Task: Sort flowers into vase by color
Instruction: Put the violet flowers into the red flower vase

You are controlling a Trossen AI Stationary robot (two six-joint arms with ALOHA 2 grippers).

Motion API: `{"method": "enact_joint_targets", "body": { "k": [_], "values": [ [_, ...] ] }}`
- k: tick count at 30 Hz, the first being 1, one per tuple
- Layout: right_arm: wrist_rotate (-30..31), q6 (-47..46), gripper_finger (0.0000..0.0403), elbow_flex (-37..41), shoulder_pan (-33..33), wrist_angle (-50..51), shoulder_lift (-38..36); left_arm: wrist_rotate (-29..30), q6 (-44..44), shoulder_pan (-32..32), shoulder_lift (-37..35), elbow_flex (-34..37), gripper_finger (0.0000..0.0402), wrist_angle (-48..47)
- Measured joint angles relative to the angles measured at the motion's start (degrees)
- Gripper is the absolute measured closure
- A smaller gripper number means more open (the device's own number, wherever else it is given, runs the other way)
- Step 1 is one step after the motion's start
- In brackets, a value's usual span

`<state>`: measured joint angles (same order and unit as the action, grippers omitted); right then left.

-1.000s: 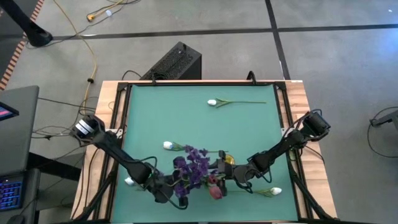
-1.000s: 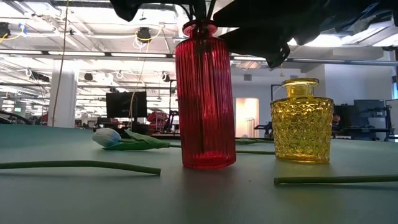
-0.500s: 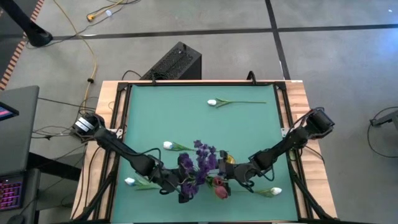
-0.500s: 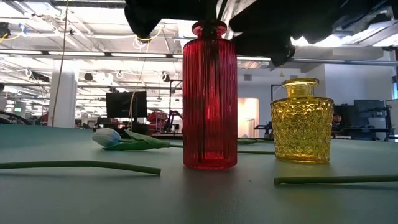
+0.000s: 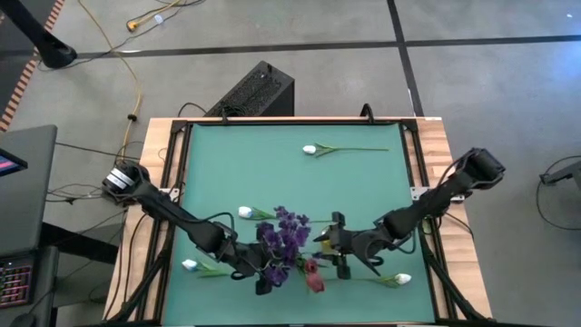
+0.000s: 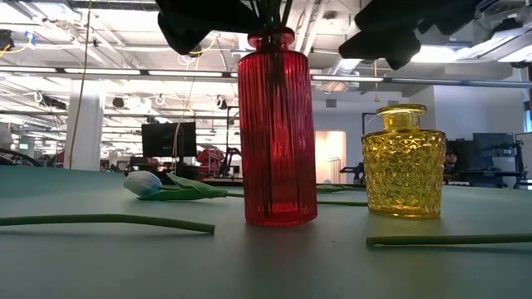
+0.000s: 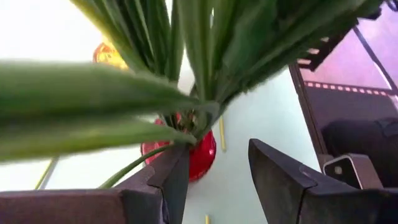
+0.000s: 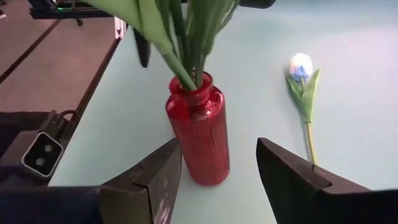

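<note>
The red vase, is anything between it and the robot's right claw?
Nothing visible. The right gripper faces the red vase with only bare table between them. Its fingers are open and empty. The purple flowers' stems already stand in the vase.

Two vases (image 6: 277,124); four white tulips (image 5: 310,150).

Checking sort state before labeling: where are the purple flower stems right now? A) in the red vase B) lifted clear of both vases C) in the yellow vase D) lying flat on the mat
A: the low view shows the green stems running down through the neck of the red vase, and the right wrist view shows the same, while the yellow vase beside it holds nothing.
</note>
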<state>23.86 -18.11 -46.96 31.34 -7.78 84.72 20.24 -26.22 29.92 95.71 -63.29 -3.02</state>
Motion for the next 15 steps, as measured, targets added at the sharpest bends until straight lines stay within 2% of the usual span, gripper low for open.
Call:
{"method": "enact_joint_targets", "body": {
  "k": [7, 15],
  "values": [
    [-0.53, -0.09, 0.0168, 0.00, 0.16, 1.83, -0.89, -4.91, 0.02, -1.96, -0.17, -0.96, 0.0250, -2.05],
    [-5.87, -2.84, 0.0168, 0.00, 0.16, 5.54, -0.89, -4.64, 0.59, -2.56, -0.19, -8.87, 0.0250, -18.74]
  ]
}}
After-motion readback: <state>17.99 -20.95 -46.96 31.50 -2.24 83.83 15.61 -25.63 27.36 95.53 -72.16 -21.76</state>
